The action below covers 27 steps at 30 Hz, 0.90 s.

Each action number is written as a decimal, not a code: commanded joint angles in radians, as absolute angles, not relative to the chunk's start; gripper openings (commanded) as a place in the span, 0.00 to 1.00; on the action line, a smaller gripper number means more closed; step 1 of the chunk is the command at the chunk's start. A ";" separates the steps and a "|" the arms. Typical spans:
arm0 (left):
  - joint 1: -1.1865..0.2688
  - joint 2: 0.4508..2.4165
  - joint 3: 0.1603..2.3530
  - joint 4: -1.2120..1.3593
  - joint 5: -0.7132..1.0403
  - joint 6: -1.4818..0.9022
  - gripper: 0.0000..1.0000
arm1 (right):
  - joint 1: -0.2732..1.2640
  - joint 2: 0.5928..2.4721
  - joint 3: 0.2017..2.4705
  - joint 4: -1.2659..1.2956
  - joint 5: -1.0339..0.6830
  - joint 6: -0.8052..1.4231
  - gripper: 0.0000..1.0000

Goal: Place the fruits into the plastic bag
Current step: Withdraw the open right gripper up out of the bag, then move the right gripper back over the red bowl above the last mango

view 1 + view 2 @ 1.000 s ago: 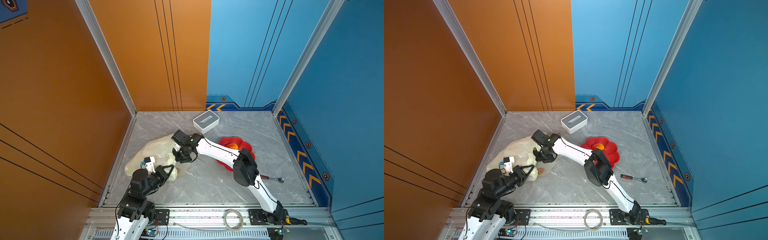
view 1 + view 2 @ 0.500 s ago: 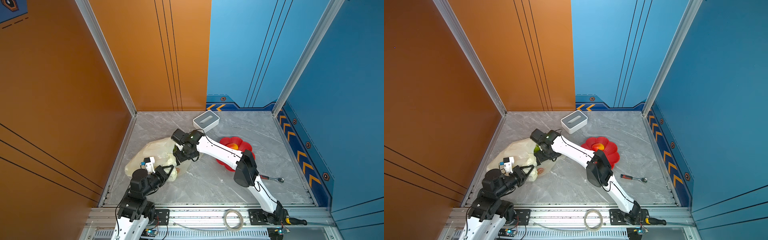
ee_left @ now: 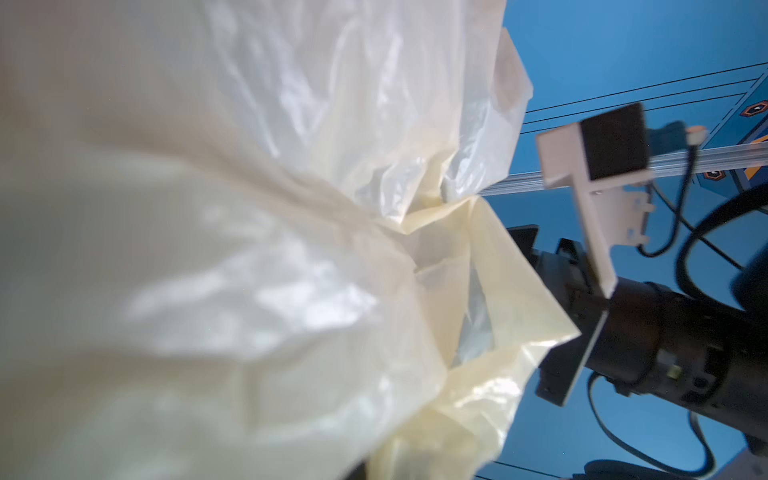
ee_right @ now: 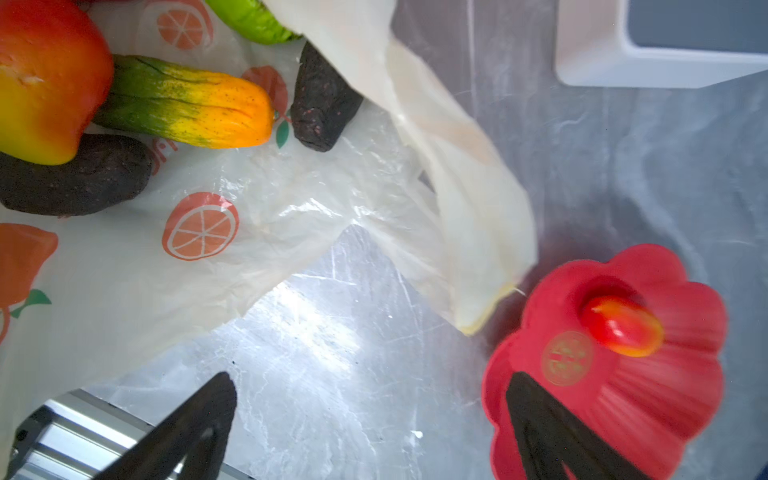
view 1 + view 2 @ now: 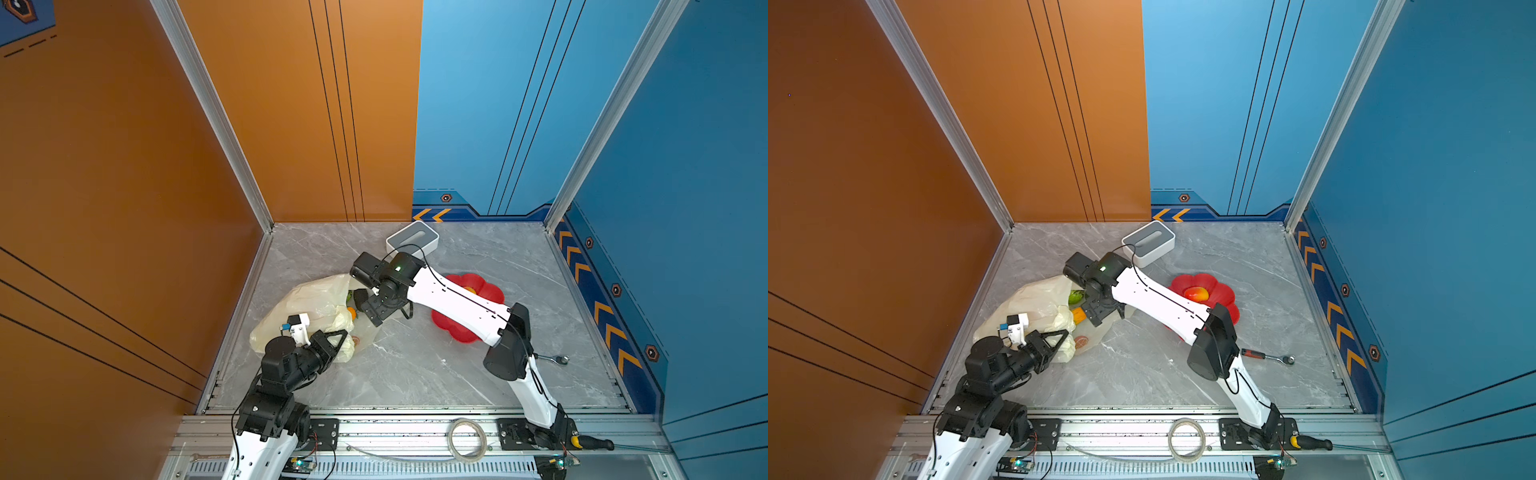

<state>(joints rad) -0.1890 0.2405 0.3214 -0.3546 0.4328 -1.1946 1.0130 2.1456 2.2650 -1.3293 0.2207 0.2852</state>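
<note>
- The plastic bag (image 5: pixel 309 297) is laid at the left side of the table, with its mouth turned toward the middle.
- The left gripper (image 5: pixel 340 336) is fully closed, and the rolled edge of the bag is pinched in it.
- The right gripper (image 4: pixel 370 380) is spread wide just beside the bag's mouth, and nothing is gripped by it.
- Several fruits (image 4: pixel 187 108) are seen inside the bag, among them a red-yellow mango (image 4: pixel 45 79).
- One small mango (image 4: pixel 621 326) is found in the red dish (image 4: pixel 665 415).
</note>
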 commanded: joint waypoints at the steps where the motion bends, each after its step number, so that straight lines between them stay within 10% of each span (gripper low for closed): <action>1: -0.175 0.252 0.335 -0.321 0.463 -1.175 0.00 | 1.012 2.042 2.240 -1.391 0.378 0.226 1.00; 10: -0.160 0.278 0.336 -0.294 0.482 -1.172 0.00 | 0.912 1.842 2.106 -1.386 0.552 0.226 1.00; 27: -0.143 0.311 0.335 -0.266 0.503 -1.171 0.00 | 0.471 1.637 1.749 -1.207 0.102 0.360 1.00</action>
